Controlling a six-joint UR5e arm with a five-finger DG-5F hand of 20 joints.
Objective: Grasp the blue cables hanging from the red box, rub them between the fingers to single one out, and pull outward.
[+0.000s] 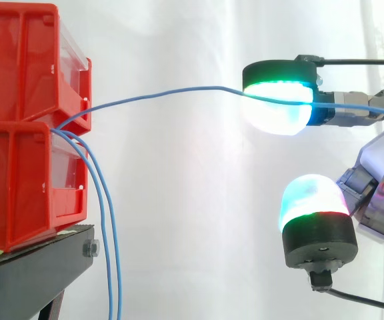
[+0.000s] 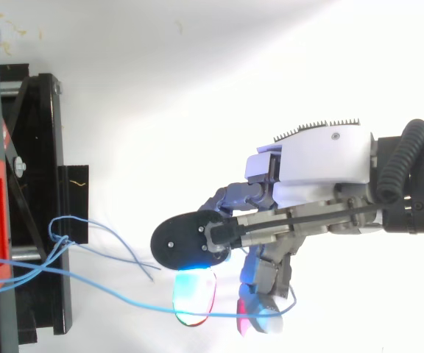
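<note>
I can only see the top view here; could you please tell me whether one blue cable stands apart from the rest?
Observer: Yes. One blue cable rises from the red bins to the upper pad of the hand, while two other cables hang straight down beside the black stand.
Operator: Thank you. Where does it leave the bins?
Observer: From the gap between the two stacked bins, at their front.
Operator: Is the lower pad touching it?
Observer: No, the lower pad sits well below the cable, apart from it.

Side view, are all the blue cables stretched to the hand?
No, one blue cable stretches across to the hand while two others hang down beside the black stand.
</note>
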